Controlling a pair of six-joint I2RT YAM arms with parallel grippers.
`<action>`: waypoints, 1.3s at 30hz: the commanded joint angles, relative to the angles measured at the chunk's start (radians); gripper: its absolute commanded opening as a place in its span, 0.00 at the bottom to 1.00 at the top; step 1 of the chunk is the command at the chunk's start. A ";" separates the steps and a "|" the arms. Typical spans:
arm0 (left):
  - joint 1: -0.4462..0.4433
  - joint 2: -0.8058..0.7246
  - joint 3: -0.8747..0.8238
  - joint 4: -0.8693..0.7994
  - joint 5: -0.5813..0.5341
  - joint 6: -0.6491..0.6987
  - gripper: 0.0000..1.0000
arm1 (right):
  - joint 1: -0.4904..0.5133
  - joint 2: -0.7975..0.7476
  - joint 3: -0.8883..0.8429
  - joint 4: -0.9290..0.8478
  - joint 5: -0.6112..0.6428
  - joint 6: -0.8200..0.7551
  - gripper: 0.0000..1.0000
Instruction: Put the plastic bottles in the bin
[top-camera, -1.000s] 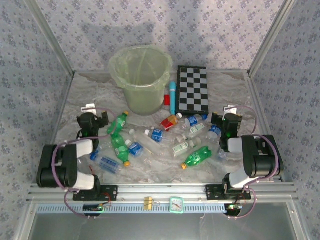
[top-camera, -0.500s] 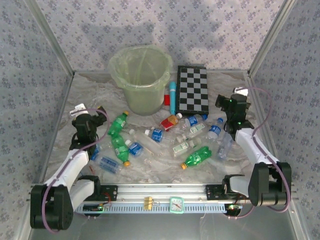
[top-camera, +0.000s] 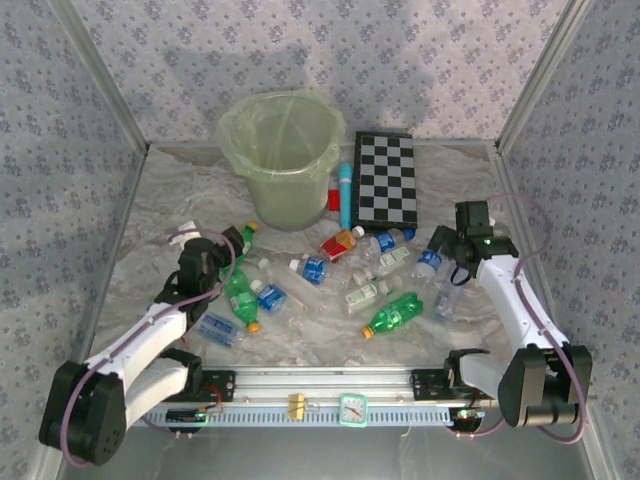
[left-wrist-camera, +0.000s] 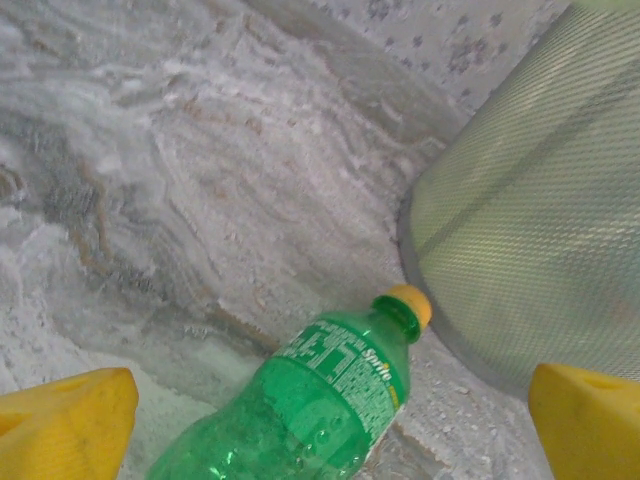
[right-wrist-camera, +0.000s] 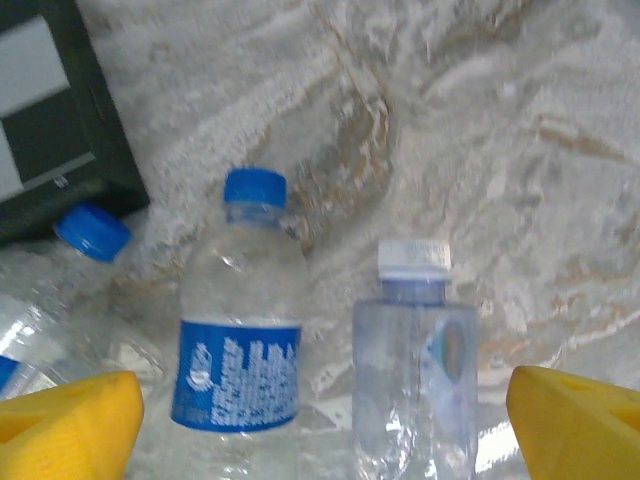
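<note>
Top external view: the left tool (top-camera: 207, 262) has swung inward since a second ago, and its jaws stand wide over a green bottle (left-wrist-camera: 320, 400). That bottle lies on the worktop (top-camera: 160, 200) just beside the bin (top-camera: 283, 150). The right tool (top-camera: 455, 243), also open, has drawn back over the clear bottles (right-wrist-camera: 240, 340); no bottle has shifted.

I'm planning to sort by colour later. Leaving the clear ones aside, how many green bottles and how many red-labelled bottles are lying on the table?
Green bottles: 3
Red-labelled bottle: 1
Total: 4
</note>
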 joint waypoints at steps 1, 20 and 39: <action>-0.010 0.055 0.040 0.055 -0.059 -0.072 1.00 | 0.000 -0.012 -0.074 -0.073 -0.035 0.065 0.94; -0.023 0.054 0.050 -0.015 -0.094 -0.112 1.00 | -0.107 0.103 -0.261 0.185 -0.094 0.113 0.71; 0.051 0.007 0.040 -0.071 -0.098 -0.138 1.00 | -0.108 -0.066 -0.128 0.102 -0.100 0.037 0.42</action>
